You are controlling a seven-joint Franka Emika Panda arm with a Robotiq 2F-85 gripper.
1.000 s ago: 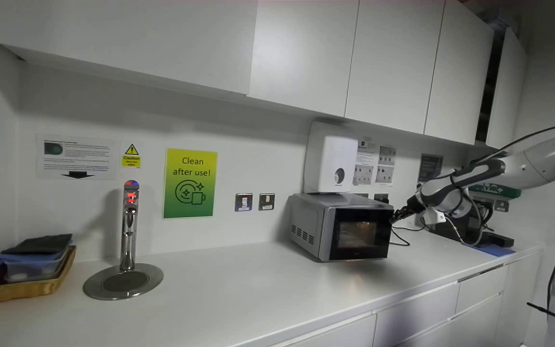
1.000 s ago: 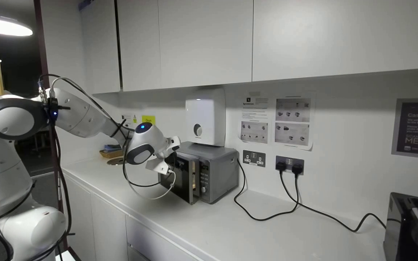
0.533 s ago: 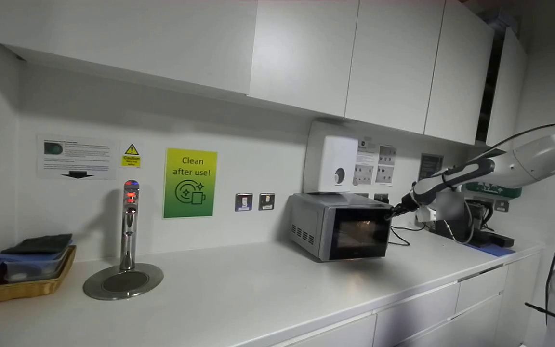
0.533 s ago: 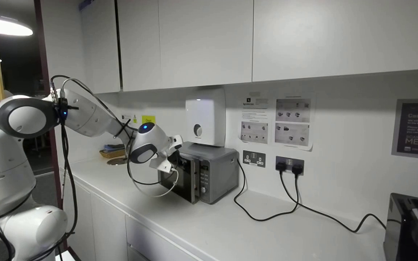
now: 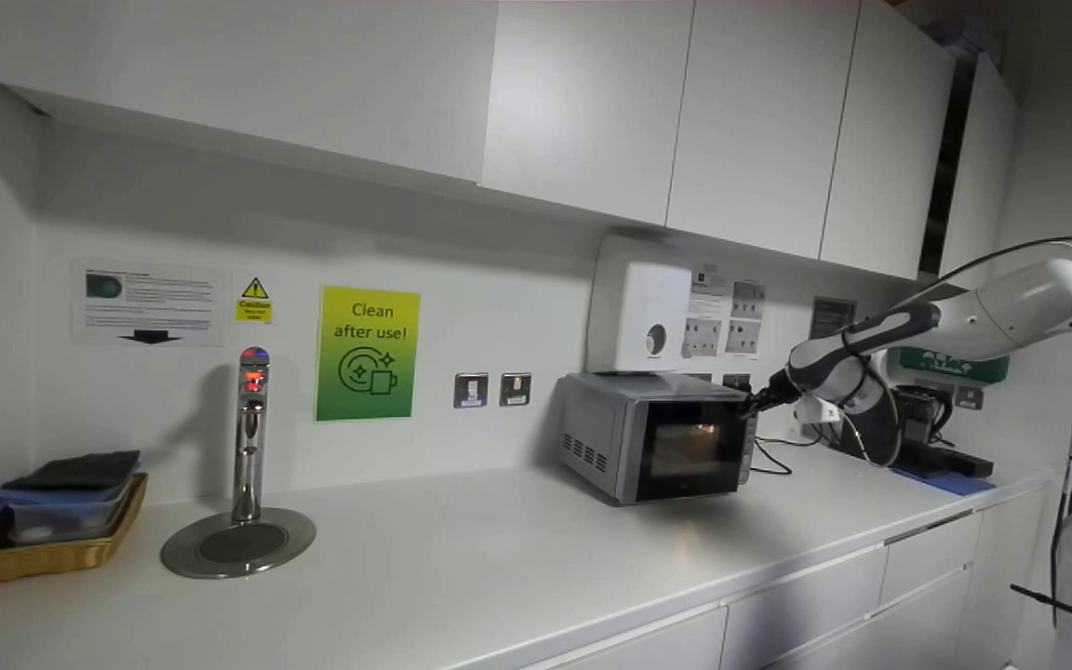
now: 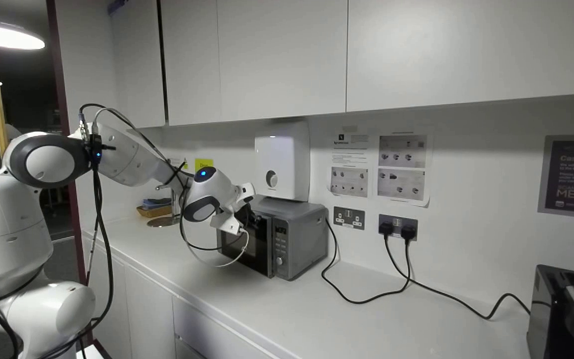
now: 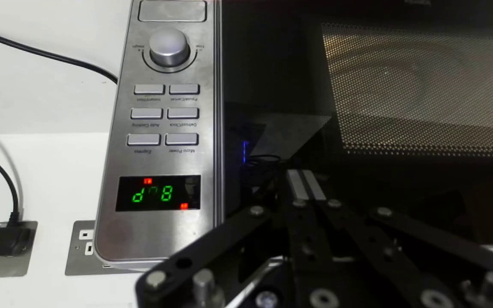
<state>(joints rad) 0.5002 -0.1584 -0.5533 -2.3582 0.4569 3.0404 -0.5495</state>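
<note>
My fingers [image 7: 296, 185] resting tight together, wrist view's lower centre, gripping nothing, the microwave [image 7: 272, 77] running off the right edge, mesh [image 7: 422, 94] veiling its lit inside, basket [image 5: 43, 562] holding cloths [image 5: 80, 470], an exterior view's lower left

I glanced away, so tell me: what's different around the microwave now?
The microwave door, ajar before, has swung inward and now looks shut or nearly so. The gripper, shut, moved in with it; nothing was grasped or let go. The microwave's body, the tap and the basket stayed put.
</note>
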